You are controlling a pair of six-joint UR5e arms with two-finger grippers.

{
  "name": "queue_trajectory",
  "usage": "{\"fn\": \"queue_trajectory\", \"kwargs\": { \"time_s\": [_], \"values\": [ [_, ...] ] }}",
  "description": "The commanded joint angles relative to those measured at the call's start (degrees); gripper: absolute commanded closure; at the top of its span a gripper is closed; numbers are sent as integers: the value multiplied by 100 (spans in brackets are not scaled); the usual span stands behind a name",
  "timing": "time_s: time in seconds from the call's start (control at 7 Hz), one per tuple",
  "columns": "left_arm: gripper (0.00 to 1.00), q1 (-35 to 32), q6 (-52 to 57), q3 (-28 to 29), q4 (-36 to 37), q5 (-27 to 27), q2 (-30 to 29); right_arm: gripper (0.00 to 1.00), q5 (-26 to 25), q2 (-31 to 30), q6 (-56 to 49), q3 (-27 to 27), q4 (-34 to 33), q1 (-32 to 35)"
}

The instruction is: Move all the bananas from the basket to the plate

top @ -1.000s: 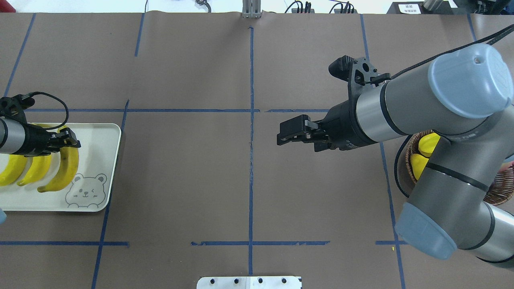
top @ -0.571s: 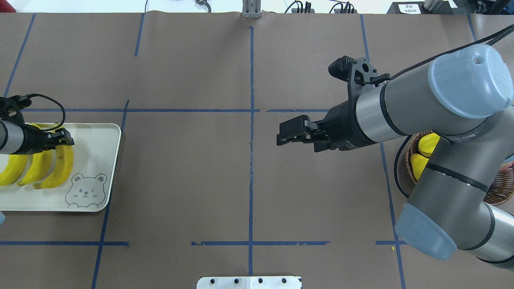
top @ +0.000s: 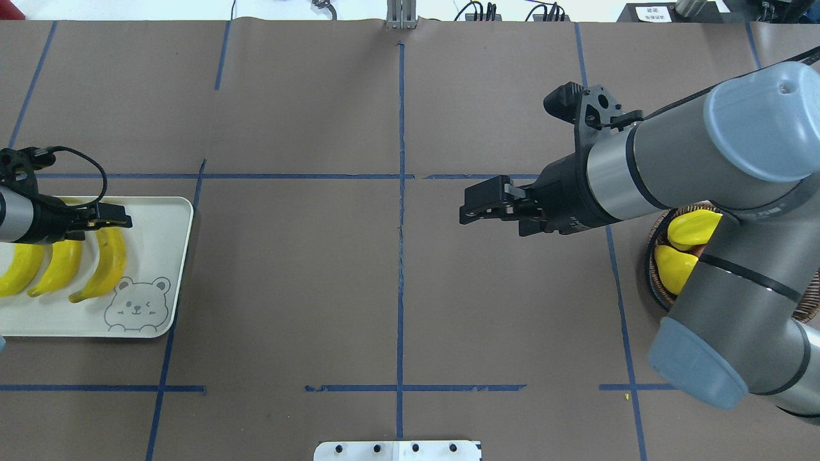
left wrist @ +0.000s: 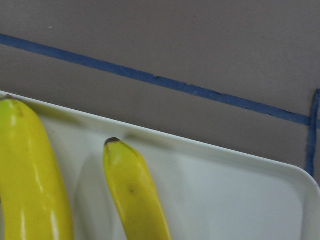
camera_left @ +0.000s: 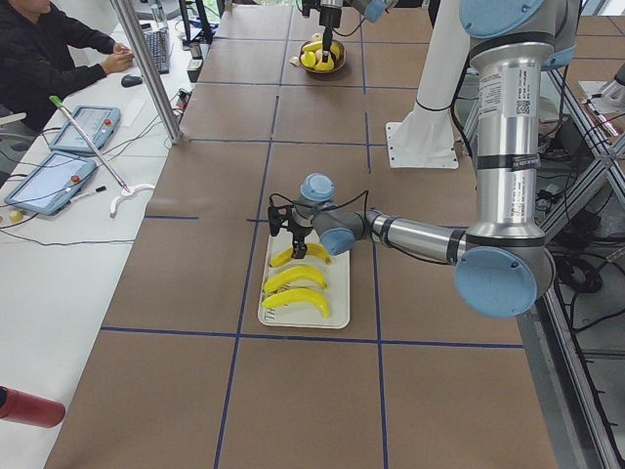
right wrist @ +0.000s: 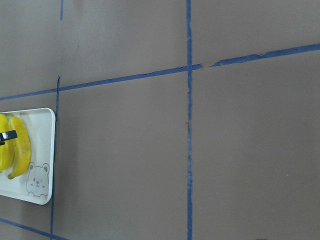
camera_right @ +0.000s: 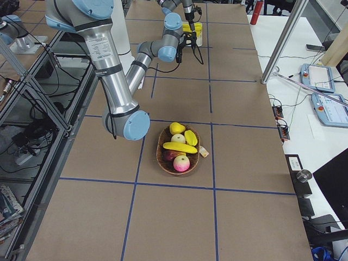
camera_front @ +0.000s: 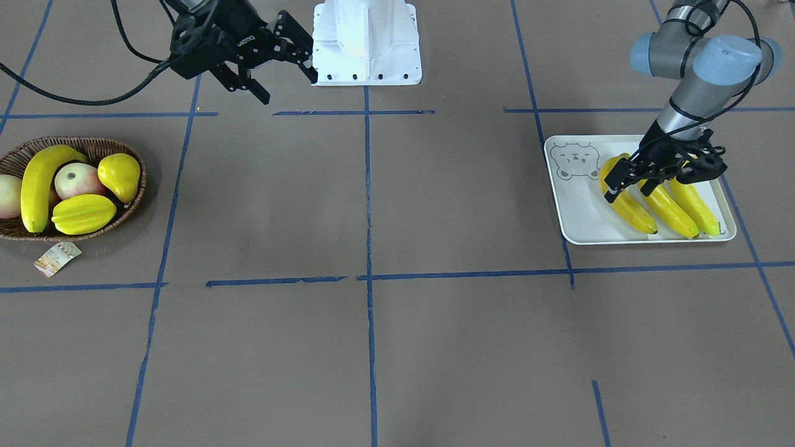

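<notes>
Bananas (camera_front: 627,208): three lie side by side on the plate (camera_front: 577,211), while a fourth banana (camera_front: 34,186) sits in the basket (camera_front: 99,146) across the desk (camera_front: 372,347). Above the plate the left pincer (camera_front: 628,185) hangs open, so the release looks done. Next, the right pincer (camera_front: 286,84), open and well apart from the basket, should grip the fourth banana at mid-length.

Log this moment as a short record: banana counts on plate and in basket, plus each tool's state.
on plate: three bananas, side by side
in basket: one banana, among other fruit
left tool: open, over the bananas on the plate
right tool: open, empty, above the table
left to move: one banana
</notes>
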Motion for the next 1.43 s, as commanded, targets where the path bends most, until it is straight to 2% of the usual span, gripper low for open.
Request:
{"fn": "queue_trajectory", "kwargs": {
  "time_s": [0.0,0.14,0.43,0.57,0.71,0.86,1.0,1.29],
  "values": [
    [1,-459,-58,-540,66,-899,-64,0,-58,-520,-9,550,-1153,300],
    [1,-451,-233,-656,66,-902,-151,0,-146,-722,-78,648,-1587,441],
    [1,-434,-620,-683,57,-893,-397,0,-147,-2001,-1459,1243,-1539,712],
    [1,-425,-821,-770,57,-893,-450,0,-103,-2312,-2094,1238,-1539,1002],
    [1,-416,-876,-754,57,-902,-520,0,228,-2498,-2309,1195,-1417,1439],
    [1,-407,-885,-789,57,-902,-556,0,945,-2691,-2677,898,-1085,1957],
    [1,-407,-894,-806,57,-902,-574,0,1135,-3293,-3385,530,-325,2310],
    [1,-399,-894,-806,66,-902,-652,0,1312,-3483,-3497,-60,165,2411]
  ]
}}
